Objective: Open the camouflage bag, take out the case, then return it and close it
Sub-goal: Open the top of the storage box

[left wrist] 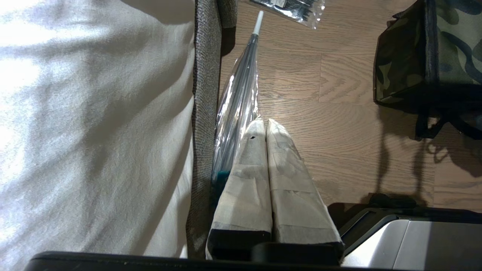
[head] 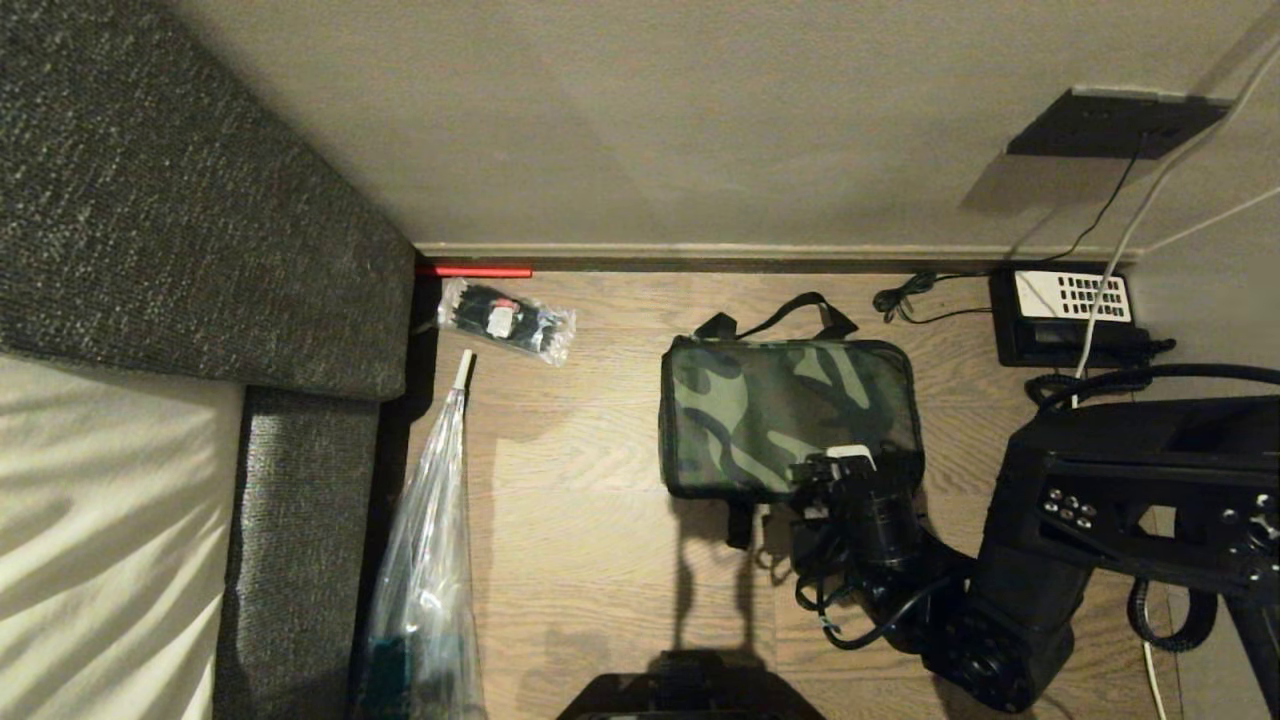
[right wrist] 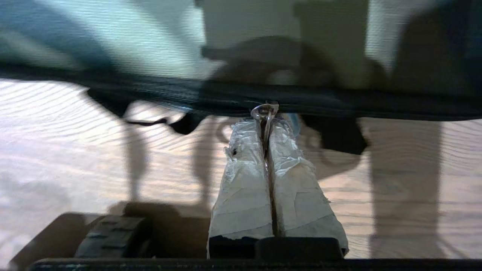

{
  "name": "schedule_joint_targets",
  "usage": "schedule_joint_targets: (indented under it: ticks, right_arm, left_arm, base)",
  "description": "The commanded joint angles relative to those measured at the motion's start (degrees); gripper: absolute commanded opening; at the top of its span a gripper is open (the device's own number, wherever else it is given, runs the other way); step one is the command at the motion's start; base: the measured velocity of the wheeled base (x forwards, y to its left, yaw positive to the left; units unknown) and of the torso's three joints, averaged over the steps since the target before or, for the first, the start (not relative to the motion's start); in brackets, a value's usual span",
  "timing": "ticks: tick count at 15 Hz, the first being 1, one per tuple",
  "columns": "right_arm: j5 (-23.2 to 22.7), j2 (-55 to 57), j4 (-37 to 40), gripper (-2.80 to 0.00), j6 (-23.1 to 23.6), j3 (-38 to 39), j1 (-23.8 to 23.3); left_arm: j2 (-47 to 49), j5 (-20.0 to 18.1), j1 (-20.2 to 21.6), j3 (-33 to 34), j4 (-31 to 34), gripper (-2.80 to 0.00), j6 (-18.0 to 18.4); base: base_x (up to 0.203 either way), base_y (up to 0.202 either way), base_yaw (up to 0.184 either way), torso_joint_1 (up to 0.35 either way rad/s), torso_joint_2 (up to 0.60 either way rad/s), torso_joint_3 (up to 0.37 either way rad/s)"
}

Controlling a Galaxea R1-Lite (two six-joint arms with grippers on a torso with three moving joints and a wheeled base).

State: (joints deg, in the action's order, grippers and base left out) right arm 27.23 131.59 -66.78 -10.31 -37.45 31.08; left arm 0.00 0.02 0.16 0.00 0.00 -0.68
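The camouflage bag (head: 780,410) lies flat on the wooden floor with its lid down and its black straps toward the wall. My right gripper (head: 835,462) is at the bag's near right corner. In the right wrist view the right gripper (right wrist: 266,124) is shut on a silver zipper pull ring (right wrist: 264,110) on the black zipper band (right wrist: 150,90). The case is hidden. My left gripper (left wrist: 264,124) hangs shut and empty over the floor, to the left of the bag (left wrist: 452,45).
A grey sofa (head: 180,200) with a white cover fills the left. A clear folded umbrella (head: 430,540) and a plastic packet (head: 508,320) lie beside it. A black telephone (head: 1070,315) with cables sits by the wall at the right. My base (head: 1130,500) stands at the near middle.
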Motion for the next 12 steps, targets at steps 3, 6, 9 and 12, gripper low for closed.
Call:
schedule_joint_targets:
  ticks: [3,6,9,12]
  right_arm:
    - [1.9,0.3,-1.3,-2.80,-0.3,2.8,-3.4]
    - [2.1,-0.4,-1.0,-2.80,0.2,2.1,-4.9]
    - [1.6,0.0,-0.7,-2.80,2.8,2.2,-7.0]
    - [2.1,0.9,-0.7,-2.80,2.4,4.2,-7.5]
  left_arm:
    - [0.0,0.1,0.0,0.0,0.0,-2.80,0.0]
    - [0.0,0.1,0.0,0.0,0.0,-2.80,0.0]
    - [0.0,0.1,0.0,0.0,0.0,-2.80,0.0]
    - [0.0,0.1,0.0,0.0,0.0,-2.80,0.0]
  base:
    - [0.000,0.000,0.000,0.000,0.00,0.000]
    - [0.000,0.000,0.000,0.000,0.00,0.000]
    - [0.000,0.000,0.000,0.000,0.00,0.000]
    - [0.000,0.000,0.000,0.000,0.00,0.000]
